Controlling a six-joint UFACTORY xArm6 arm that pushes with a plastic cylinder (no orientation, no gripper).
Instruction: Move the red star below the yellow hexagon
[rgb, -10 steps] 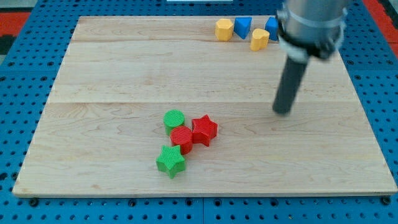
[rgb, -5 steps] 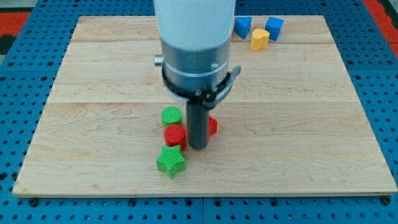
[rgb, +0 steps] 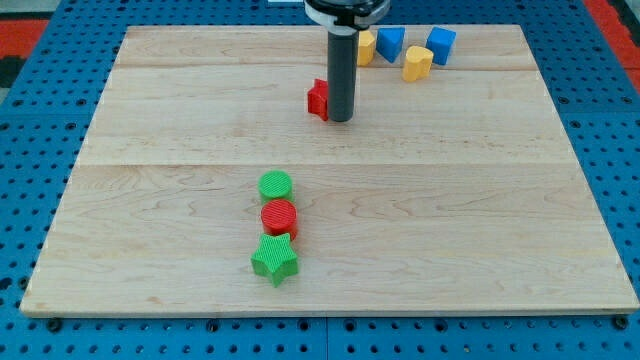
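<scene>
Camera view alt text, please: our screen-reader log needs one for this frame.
My tip rests against the right side of the red star, high on the wooden board, down-left of the yellow hexagon. Two blue blocks and another yellow block sit beside the hexagon; a green cylinder, red cylinder and green star line up lower down.

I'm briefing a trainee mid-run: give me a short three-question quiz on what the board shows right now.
1. True or false: my tip stands against the red star, on the star's right in the view.
2. Which block lies between the green cylinder and the green star? A) red cylinder B) a blue block C) a yellow block
3. Fill in: the yellow hexagon is partly hidden behind the ____.

Key: 1 true; 2 A; 3 rod.
</scene>
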